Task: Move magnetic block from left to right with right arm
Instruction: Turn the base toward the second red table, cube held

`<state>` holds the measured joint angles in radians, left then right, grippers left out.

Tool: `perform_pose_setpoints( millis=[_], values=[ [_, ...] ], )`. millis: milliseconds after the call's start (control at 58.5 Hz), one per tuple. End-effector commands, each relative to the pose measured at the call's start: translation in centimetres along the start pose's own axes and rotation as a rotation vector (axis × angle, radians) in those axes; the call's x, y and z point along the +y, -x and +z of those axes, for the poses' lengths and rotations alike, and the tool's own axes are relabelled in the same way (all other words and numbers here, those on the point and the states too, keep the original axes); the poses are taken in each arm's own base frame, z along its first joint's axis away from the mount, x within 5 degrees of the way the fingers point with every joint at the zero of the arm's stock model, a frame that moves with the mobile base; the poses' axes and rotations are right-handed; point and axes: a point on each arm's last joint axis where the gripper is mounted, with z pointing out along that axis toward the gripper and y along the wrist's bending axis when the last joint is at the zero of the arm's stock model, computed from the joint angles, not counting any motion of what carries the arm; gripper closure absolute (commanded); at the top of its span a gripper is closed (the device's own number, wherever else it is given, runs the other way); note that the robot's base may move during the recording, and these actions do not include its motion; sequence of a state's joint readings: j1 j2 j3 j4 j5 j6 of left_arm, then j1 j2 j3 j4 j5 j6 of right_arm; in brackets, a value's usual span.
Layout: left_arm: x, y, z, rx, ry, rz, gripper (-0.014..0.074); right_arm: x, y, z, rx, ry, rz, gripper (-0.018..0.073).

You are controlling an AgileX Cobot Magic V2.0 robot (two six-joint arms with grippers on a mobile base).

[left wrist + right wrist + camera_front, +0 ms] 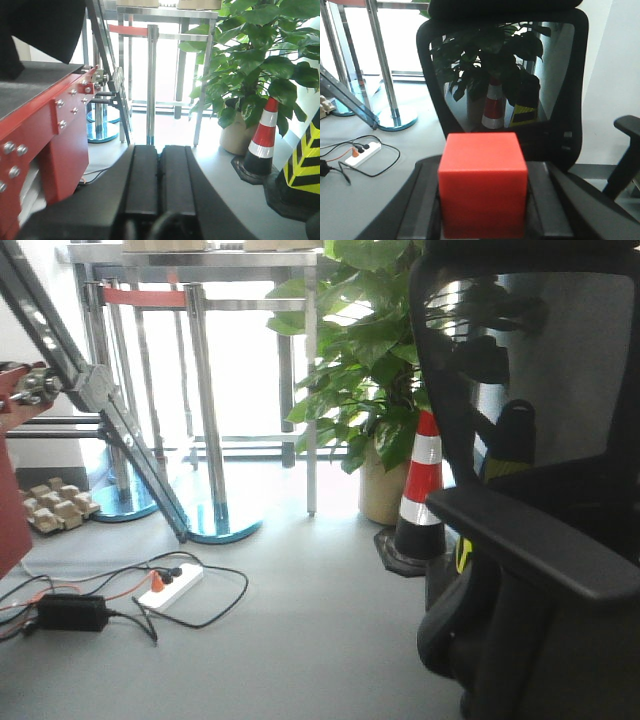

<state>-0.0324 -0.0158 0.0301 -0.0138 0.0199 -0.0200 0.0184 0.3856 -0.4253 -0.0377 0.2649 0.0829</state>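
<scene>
Closest to the left wrist camera, the left gripper (159,155) fills the bottom of the view. Its two black jaws are pressed flat together along a thin seam, with nothing between them. To its left stands a red-framed tabletop (30,82) with a dark surface, seen almost edge-on. No cube shows on the part in view. Further right, a potted plant (250,65) and a striped traffic cone (262,137) stand on the grey floor (225,170).

The front-facing view shows only the room. A white power strip (172,585) lies on the floor at the left, the plant and cone are in the middle, and a black office chair (540,540) fills the right side. Neither arm nor the block appears there.

In the right wrist view, the magnetic block (482,185), a plain red-orange cube, sits dead centre and very near the lens. The right gripper (483,165) clamps it, with one black jaw against its left face and one against its right. As a cube it has no long axis, and its faces lie square to the jaws.

Behind the block are only the chair's mesh back and the floor, with no tabletop under it, so it appears to be held in the air. The right arm has the block and the left arm is idle. What seems to remain is the carry to the left and the set-down. No view shows the landing spot.
</scene>
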Motion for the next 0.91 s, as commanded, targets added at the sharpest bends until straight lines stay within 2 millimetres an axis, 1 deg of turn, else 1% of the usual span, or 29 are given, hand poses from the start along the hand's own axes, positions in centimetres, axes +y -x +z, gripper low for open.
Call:
perform_pose_setpoints(
  millis=[0,889],
  values=[
    [0.00,0.40,-0.04,-0.077,-0.002,-0.010,0.0713,0.04,1.73,-0.14,-0.112,0.000,-0.015,0.0242],
    [0.00,0.40,-0.04,-0.077,-0.002,-0.010,0.0713,0.04,1.73,-0.14,-0.112,0.000,-0.015,0.0242]
  ],
)
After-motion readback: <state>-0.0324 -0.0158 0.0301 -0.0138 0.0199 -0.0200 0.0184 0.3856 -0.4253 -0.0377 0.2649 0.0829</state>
